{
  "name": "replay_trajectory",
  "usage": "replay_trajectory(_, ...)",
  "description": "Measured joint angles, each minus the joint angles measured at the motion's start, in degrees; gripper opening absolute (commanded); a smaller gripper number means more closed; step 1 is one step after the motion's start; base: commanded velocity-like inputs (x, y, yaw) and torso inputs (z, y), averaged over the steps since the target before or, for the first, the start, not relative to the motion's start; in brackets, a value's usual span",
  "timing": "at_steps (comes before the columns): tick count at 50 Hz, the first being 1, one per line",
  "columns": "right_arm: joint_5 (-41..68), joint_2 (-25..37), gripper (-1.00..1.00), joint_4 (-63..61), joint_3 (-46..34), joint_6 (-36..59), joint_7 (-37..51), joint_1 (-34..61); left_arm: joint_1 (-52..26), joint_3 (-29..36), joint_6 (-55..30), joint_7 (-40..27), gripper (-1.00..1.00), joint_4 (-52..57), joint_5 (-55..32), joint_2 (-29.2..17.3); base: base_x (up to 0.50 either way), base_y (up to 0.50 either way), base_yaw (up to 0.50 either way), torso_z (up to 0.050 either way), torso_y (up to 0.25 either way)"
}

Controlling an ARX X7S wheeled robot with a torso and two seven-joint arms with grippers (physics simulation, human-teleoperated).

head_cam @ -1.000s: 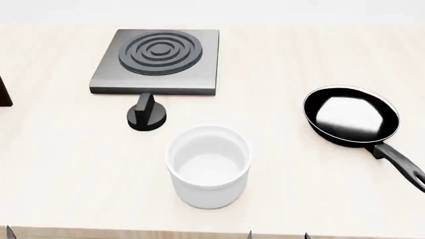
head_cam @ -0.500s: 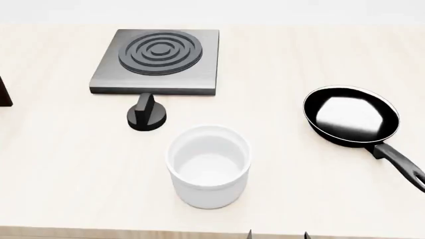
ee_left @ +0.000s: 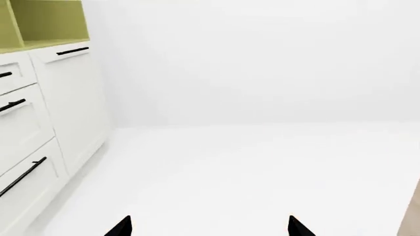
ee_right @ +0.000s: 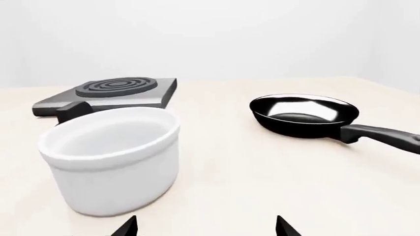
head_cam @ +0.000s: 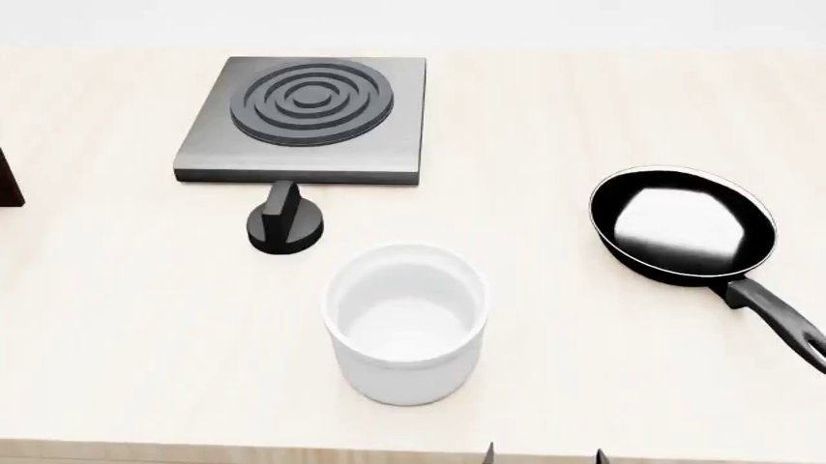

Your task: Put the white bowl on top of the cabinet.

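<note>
- The white bowl [head_cam: 405,322] is seen upright on the light wooden desk [head_cam: 130,329], near its front edge, empty.
- A black knob [head_cam: 285,222] is placed at 11 o'clock of the bowl, just in front of the grey stove plate [head_cam: 308,118].
- A black frying pan [head_cam: 684,227] is set at 2 o'clock of the bowl, well apart, its handle pointing to 4 o'clock.
- Only a dark sliver of the cabinet [head_cam: 8,181] is shown at the desk's 9 o'clock edge.
- The right gripper [ee_right: 204,227] is held spread wide and empty, just short of the bowl [ee_right: 111,158].
- The left gripper [ee_left: 208,227] is also parted and empty, faced toward white drawers [ee_left: 26,142] and a white floor [ee_left: 249,177].
</note>
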Motion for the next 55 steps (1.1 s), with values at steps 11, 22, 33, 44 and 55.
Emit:
replay_trajectory(11, -1.1, 0.9, 1.00, 0.0, -1.3, -0.1, 0.9, 0.1, 0.8, 1.0, 2.2, -2.5, 1.00, -1.9, -4.3, -1.2, 0.00, 0.34, 0.00, 0.000, 0.000)
replay_trajectory(22, -0.3, 1.0, 1.00, 0.0, -1.5, -0.9, 1.6, 0.1, 1.0, 1.9, 3.5, -3.3, 1.00, -3.0, -6.3, -2.2, 0.00, 0.07, 0.00, 0.000, 0.000)
replay_trajectory(33, -1.1, 1.7, 1.00, -9.5, -1.7, 1.7, 4.4, -1.4, 1.2, 2.5, 4.3, -3.9, 1.00, -3.7, -7.2, -2.7, 0.00, 0.00, 0.00, 0.000, 0.000)
replay_trajectory(44, -1.0, 3.0, 1.00, -33.0, -2.4, 12.2, 7.6, -1.4, 1.1, 3.1, 4.6, -4.4, 1.00, -4.5, -7.6, -3.3, 0.00, 0.00, 0.00, 0.000, 0.000)
replay_trajectory(55, -2.0, 4.2, 1.00, -47.9, -4.0, 22.6, 10.6, 1.2, 0.9, 3.7, 4.6, -4.9, 1.00, -5.1, -7.6, -3.9, 0.04, 0.00, 0.00, 0.000, 0.000)
